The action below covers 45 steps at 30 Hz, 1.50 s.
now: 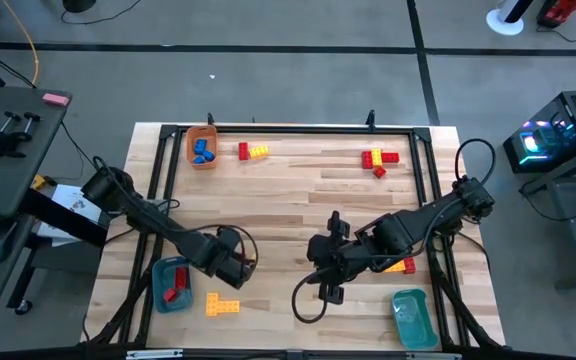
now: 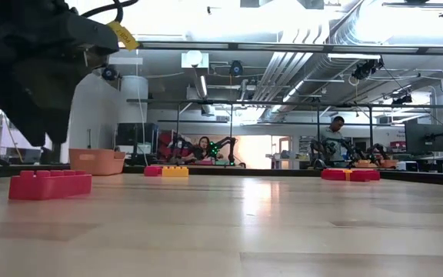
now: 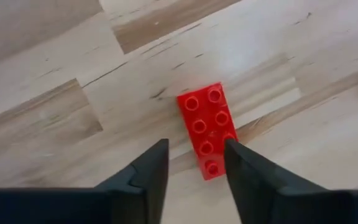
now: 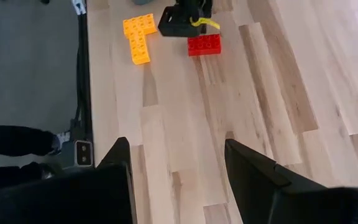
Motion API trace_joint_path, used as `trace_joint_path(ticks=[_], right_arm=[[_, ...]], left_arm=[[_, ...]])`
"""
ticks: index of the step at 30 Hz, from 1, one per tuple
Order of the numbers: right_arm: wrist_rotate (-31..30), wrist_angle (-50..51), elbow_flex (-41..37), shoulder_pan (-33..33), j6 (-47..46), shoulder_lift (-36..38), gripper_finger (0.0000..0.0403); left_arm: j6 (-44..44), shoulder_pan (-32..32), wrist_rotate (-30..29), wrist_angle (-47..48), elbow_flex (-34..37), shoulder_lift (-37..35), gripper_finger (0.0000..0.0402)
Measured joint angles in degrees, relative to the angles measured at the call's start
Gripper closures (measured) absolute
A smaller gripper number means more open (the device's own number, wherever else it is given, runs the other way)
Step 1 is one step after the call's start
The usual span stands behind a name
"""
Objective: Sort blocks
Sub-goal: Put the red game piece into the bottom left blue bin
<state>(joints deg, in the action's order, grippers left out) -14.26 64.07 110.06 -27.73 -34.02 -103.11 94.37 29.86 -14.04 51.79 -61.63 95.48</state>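
Seen from above, a wooden table [image 1: 298, 190] carries scattered plastic toy bricks. The left gripper [image 1: 240, 262] hangs near the front-left, beside a blue tray [image 1: 158, 295] holding a red piece; a flat yellow T-shaped cluster of bricks [image 1: 221, 304] lies just in front. The right gripper [image 1: 320, 280] sits at centre front, away from any brick.

From table height, a small red rectangular plastic brick [image 2: 49, 184] with studs on top lies flat on the wood, right beside the dark mass of the left arm, apart from it.

In the left wrist view, the red brick [image 3: 207, 129] lies on the table just ahead of the two dark fingers [image 3: 151, 168], its near end seen between their tips. The jaws stand parted above it without pressing it: released, not grasping.

In the right wrist view, the right gripper's fingers [image 4: 120, 165] are spread over bare wood, holding nothing; the red brick [image 4: 204, 44] lies well ahead.

The brick looks light, rigid and smooth-sided, likely slippery, so pinching its two long flat sides at mid-length seems safest
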Motion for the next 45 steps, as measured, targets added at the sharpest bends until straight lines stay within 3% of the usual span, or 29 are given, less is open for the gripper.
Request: trace_joint_path(ticks=[6,12,26,32,36,41,45], right_arm=[[-1.04,-0.02,0.0,0.02,0.98,0.0,0.0263],[-1.03,0.04,0.0,0.02,1.05,0.0,0.0263],[-1.03,-0.01,0.0,-0.07,0.85,0.0,0.0263],[-1.03,-0.09,0.0,-0.07,0.85,0.0,0.0263],[-1.31,-0.06,0.0,-0.07,0.84,0.0,0.0263],[-1.88,-0.07,0.0,-0.07,0.87,0.0,0.0263],[-2.12,-0.08,0.0,-0.07,0.9,0.0,0.0263]], left_arm=[[-0.69,-0.65,-0.26,-5.75,0.0,0.71,0.0183],[-1.06,-0.71,0.13,-8.02,-0.02,4.35,0.0142],[2.0,-1.76,2.42,-8.15,-0.04,9.52,0.0137],[-1.35,-1.72,2.9,-8.47,-0.31,11.17,0.014],[-4.96,-1.72,3.37,-8.34,-0.22,10.97,0.0173],[-9.74,-1.79,5.08,-7.68,-0.08,9.54,0.0299],[-15.09,-2.1,4.65,-0.92,0.13,3.62,0.0304]])
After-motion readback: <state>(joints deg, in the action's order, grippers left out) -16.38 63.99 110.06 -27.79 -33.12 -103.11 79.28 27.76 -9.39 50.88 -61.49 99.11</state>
